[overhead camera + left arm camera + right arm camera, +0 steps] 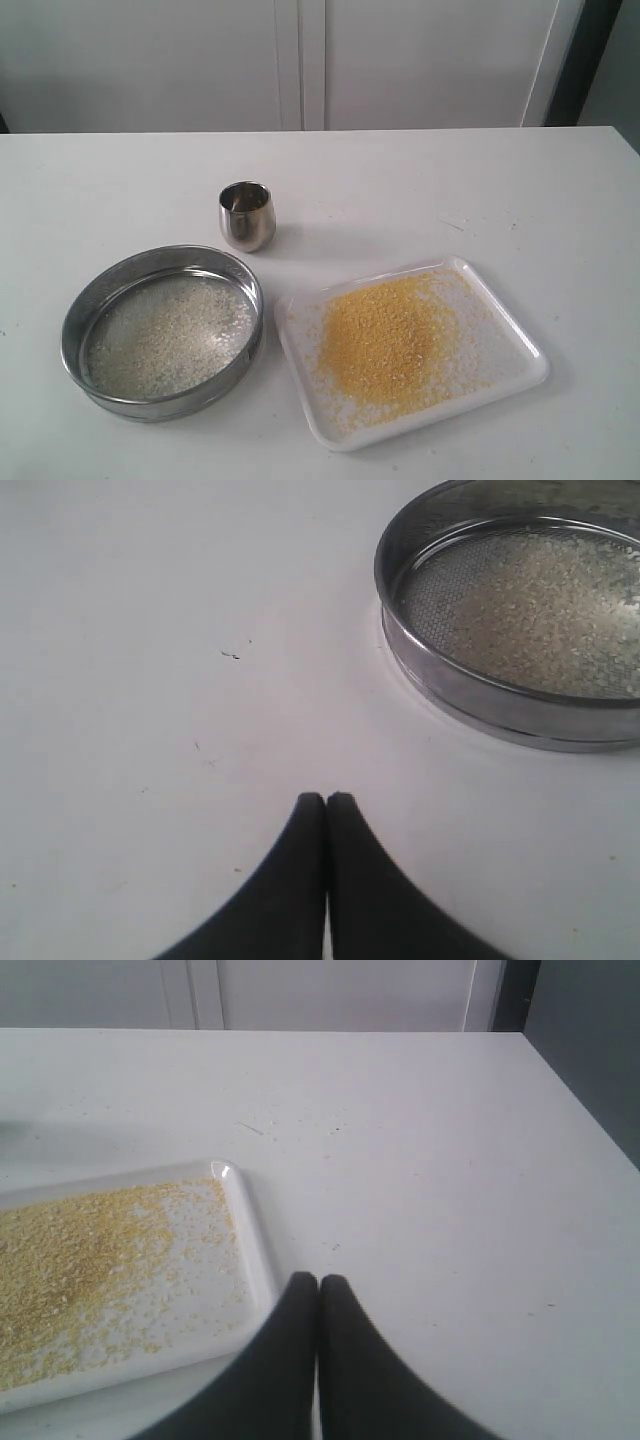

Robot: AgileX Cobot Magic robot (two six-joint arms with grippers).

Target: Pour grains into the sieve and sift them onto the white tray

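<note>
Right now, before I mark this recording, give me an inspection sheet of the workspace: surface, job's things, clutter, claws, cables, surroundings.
Surface: white table, lightly marked.
Job's things: sieve stands on the table, left of the white tray in the exterior view and apart from it. Pale grains lie on its mesh. Yellow grains are heaped on the tray, with paler ones scattered around them.
Clutter: steel cup upright beyond the sieve; a few dark specks on the table.
Claws: left claw shut, empty, over bare table near the sieve; right claw shut, empty, beside the tray's edge.
Cables: nothing seen.
Surroundings: white panels behind the table.
</note>
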